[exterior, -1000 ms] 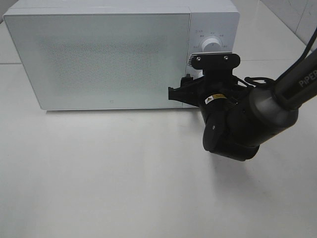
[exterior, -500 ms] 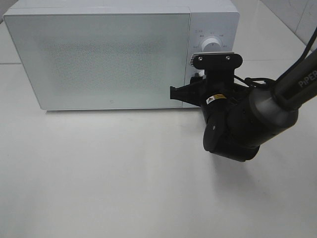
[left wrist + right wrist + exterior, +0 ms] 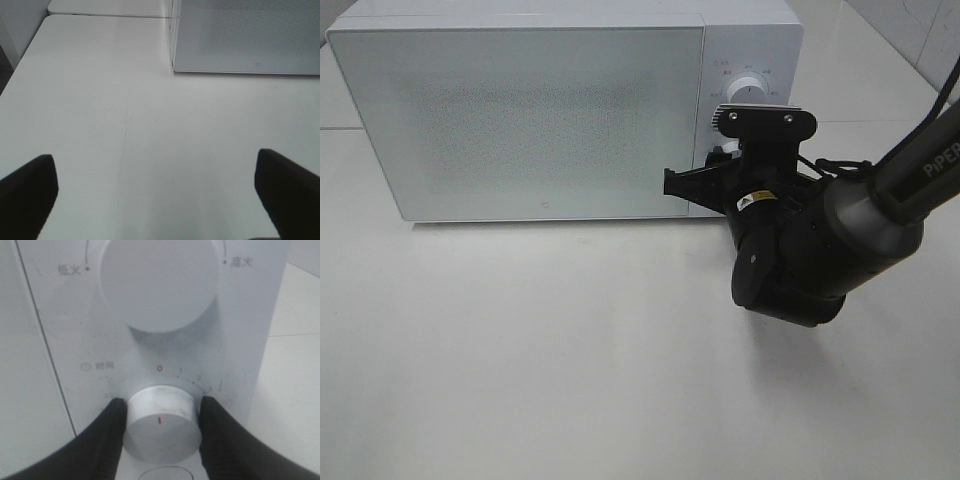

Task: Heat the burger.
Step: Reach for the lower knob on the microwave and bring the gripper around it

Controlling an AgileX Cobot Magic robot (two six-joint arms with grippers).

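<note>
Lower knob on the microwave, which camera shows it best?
The right wrist view: it shows the lower knob close up, red mark visible, black fingers pressed on both sides. In the high view the right arm hides nearly all of it. The left wrist view shows only the microwave door and table.

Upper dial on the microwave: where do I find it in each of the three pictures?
Exterior high: the upper dial sits high on the microwave's right-hand panel.
Left wrist: not in it.
Right wrist: it looms above the lower dial, which the right hand pinches.
Shared landmark: the white microwave, seen in all three.
</note>
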